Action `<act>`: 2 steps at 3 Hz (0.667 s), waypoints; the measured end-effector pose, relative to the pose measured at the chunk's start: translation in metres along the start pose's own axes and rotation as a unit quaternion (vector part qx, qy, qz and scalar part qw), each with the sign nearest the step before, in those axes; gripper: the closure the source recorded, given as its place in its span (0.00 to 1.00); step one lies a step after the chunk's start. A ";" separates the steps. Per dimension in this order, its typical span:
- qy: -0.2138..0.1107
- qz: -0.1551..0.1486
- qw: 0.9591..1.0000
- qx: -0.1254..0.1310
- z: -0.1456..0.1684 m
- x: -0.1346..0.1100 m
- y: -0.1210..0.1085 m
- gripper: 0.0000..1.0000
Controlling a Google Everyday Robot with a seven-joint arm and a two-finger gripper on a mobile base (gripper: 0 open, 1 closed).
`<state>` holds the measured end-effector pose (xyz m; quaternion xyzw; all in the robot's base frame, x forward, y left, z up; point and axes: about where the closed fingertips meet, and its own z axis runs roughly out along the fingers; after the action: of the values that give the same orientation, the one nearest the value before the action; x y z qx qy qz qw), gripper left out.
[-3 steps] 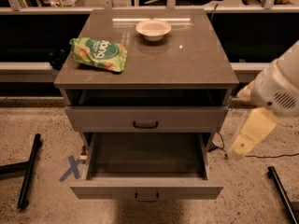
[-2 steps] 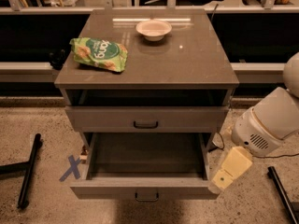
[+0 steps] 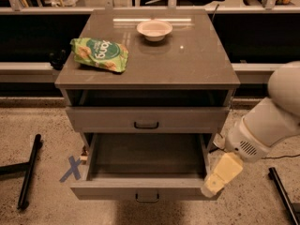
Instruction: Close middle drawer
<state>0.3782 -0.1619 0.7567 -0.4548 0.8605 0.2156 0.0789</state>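
1. A grey-brown bench [image 3: 187, 64] with drawers is seen from above and in front. On its top lie a green snack bag [image 3: 99, 54] near the left edge and a white bowl [image 3: 154, 29] near the back edge.
2. The middle drawer [image 3: 146, 163] is pulled far out below the bench's front edge and looks empty. Its long axis runs left to right, and its dark pull handle [image 3: 146, 197] sits at the centre of the front panel.
3. The drawer above [image 3: 108, 118] stands only slightly out.
4. The robot's single arm comes in from the right. Its pale yellow end effector [image 3: 216, 176] hangs at the open drawer's front right corner, touching or just beside it. Whether it is released or clenched cannot be told.
5. From the end effector, the drawer front stretches away to the left, and the closing direction is straight back under the bench.
6. The floor in front looks open. A blue cross mark [image 3: 71, 168] and a black stand leg [image 3: 29, 177] lie off the left corner, well apart from the drawer's path.
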 end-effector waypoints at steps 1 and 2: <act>0.014 0.051 0.998 -0.023 0.052 0.018 -0.015 0.00; 0.005 0.098 0.994 -0.048 0.098 0.041 -0.023 0.00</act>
<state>0.3678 -0.1604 0.6483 -0.3724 0.8901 0.2608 0.0312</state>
